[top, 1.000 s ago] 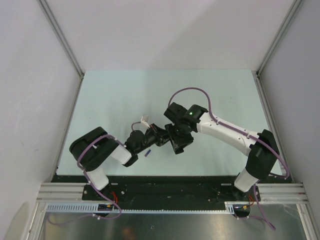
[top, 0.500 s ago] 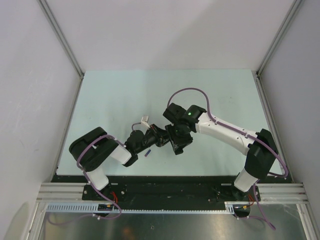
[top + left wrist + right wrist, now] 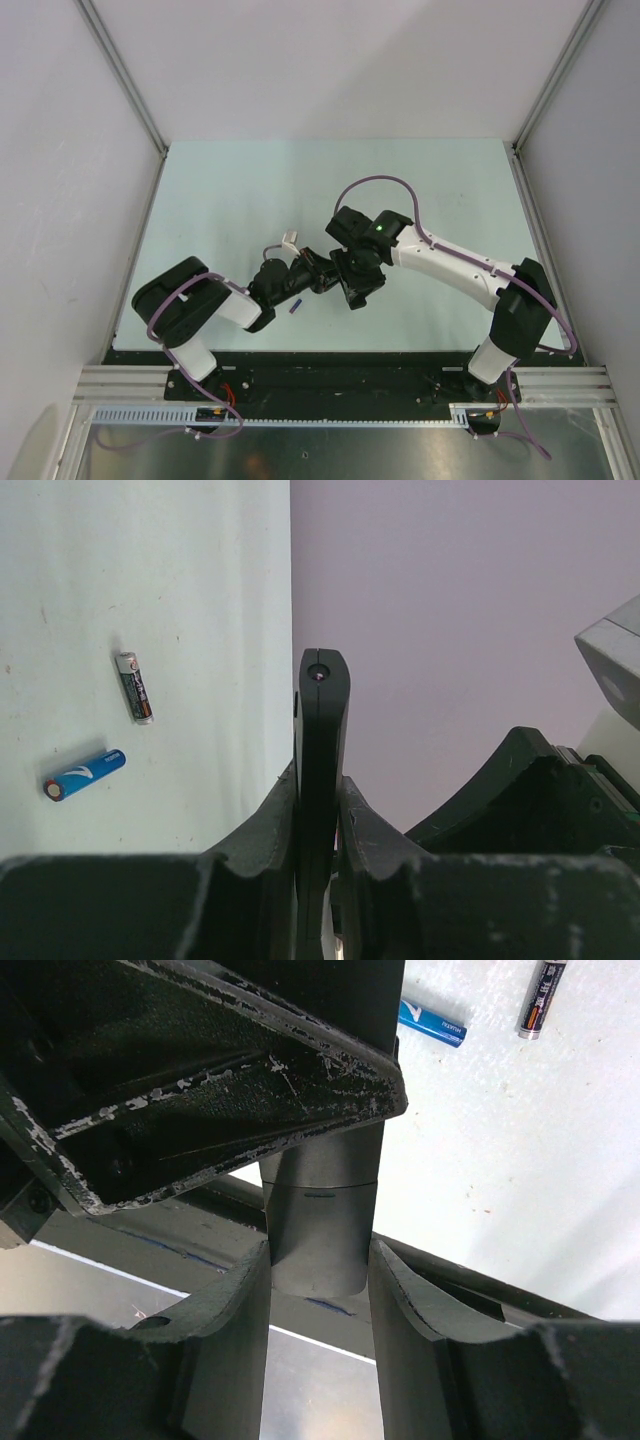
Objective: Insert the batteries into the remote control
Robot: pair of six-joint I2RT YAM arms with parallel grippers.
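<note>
My left gripper (image 3: pixel 320 780) is shut on the remote control (image 3: pixel 322 710), a slim black bar seen edge-on and held above the table. In the right wrist view my right gripper (image 3: pixel 318 1260) closes on the bar's rounded end (image 3: pixel 320 1225), with both fingers against its sides. In the top view the two grippers meet at mid-table, the left gripper (image 3: pixel 318 275) beside the right gripper (image 3: pixel 352 285), and the bar is hidden between them. One battery (image 3: pixel 133 687) with a dark and orange-red wrap lies on the table; it also shows in the right wrist view (image 3: pixel 541 1000). The battery recess is hidden.
A blue battery (image 3: pixel 85 775) lies on the table near the dark one; it also shows in the right wrist view (image 3: pixel 432 1020) and in the top view (image 3: pixel 296 305). The table's black front edge (image 3: pixel 480 1280) runs just beyond the grippers. A white connector (image 3: pixel 289 240) sits on the left arm's cable.
The left arm's shoulder and elbow have shifted slightly to the left. Both grippers stay together at the same spot on the remote control.
</note>
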